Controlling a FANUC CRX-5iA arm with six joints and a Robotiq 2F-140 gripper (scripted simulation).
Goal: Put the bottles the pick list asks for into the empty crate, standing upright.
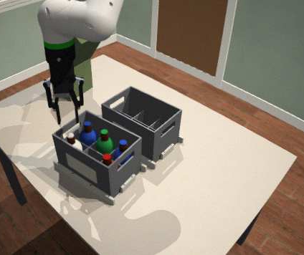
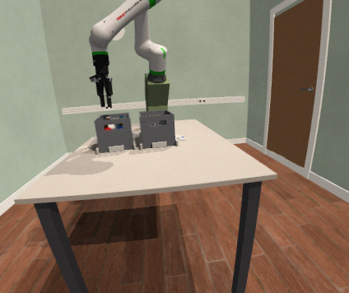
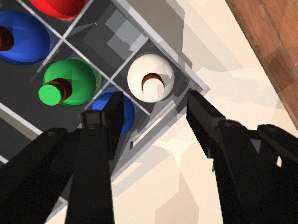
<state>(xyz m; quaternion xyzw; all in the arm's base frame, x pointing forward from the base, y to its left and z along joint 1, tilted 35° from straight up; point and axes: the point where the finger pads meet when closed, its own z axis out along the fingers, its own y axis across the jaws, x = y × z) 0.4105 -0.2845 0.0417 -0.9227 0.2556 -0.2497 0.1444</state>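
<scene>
My gripper (image 1: 68,122) (image 2: 106,106) (image 3: 155,105) is open and empty, above the outer corner of the full crate (image 1: 104,175) (image 2: 114,140). The white bottle (image 1: 76,145) (image 3: 142,70) shows between the fingertips from above. Beside it a blue bottle (image 1: 88,137) (image 3: 129,112) is partly behind one finger. A green bottle (image 1: 105,145) (image 3: 75,75), a second blue bottle (image 1: 120,154) (image 3: 30,40) and a red bottle (image 1: 107,157) (image 3: 57,5) also stand there; one compartment is empty. The other crate (image 1: 145,140) (image 2: 156,133) shows dividers and no bottles. The pick list (image 2: 182,138) is too small to read.
Both crates stand upright side by side on the table (image 1: 229,168) (image 2: 177,165), with low pale brackets (image 1: 128,183) at their bases. The green robot pedestal (image 1: 84,71) (image 2: 156,96) is behind them. Crate walls rise around the bottles.
</scene>
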